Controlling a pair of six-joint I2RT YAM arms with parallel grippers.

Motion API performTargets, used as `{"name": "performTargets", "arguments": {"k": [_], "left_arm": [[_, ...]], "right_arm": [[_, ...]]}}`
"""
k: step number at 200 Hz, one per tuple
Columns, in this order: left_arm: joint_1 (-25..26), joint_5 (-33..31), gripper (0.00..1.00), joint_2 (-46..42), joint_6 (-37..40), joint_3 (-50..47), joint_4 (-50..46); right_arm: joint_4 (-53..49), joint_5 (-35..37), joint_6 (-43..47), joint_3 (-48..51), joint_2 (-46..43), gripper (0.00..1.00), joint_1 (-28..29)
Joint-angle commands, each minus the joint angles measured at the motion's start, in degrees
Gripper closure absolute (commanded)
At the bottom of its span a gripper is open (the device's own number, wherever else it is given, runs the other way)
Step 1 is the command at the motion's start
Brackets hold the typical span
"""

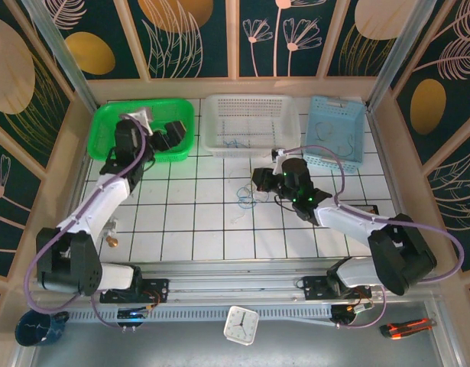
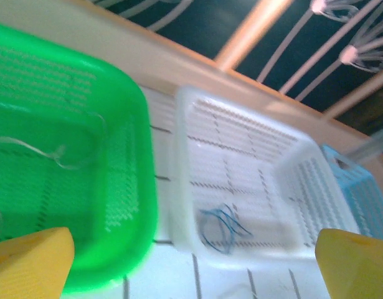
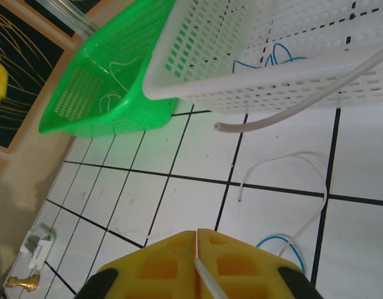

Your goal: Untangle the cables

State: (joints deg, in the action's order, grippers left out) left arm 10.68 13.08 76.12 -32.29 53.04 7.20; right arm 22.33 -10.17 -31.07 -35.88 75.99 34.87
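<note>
Cables (image 1: pixel 246 195): white-and-blue tangle lies on the tiled table (image 1: pixel 181 222), at 6 o'clock from white basket (image 1: pixel 250 122). Right gripper (image 3: pixel 197 232), at the tangle's 3 o'clock, is pinched closed on a white cable (image 3: pixel 202 274). Left gripper (image 2: pixel 194 246) is spread wide and empty, above green basket (image 2: pixel 126 187).

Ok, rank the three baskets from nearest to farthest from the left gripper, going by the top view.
1. Green basket: at the left end of the row; the left gripper hangs over its right part.
2. White basket: middle of the row, beside the green one.
3. Blue basket: right end of the row.
</note>
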Motion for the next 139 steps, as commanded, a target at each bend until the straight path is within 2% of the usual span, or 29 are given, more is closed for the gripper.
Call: {"name": "performTargets", "arguments": {"k": [1,12,37,86,99,139], "left_arm": [[3.21,1.76,0.01,-4.02,-5.43,-5.26,5.90],[4.83,0.75,0.01,-5.40,-6.64,-7.81,7.23],[7.66,-0.75,0.01,-7.10,-8.02,-11.11,8.52],[12.66,-1.03,0.01,-5.93,-8.45,-12.86,10.21],[14.08,-0.82,0.01,-5.05,-8.63,-13.60,11.61],[17.62,0.06,0.01,-2.27,-9.93,-14.96,16.02]], "right_arm": [[-2.02,0.37,1.98,0.31,-1.08,0.88,-0.44],[-1.71,0.29,1.86,1.16,-1.10,0.89,-1.09],[0.56,-1.42,0.38,3.66,-1.53,1.00,-2.97],[3.36,-4.64,-1.04,4.93,-2.81,1.00,-3.14],[4.55,-5.82,-1.64,5.25,-3.25,1.00,-5.05],[11.36,-13.12,-3.54,6.84,-3.64,1.00,-6.85]]}}
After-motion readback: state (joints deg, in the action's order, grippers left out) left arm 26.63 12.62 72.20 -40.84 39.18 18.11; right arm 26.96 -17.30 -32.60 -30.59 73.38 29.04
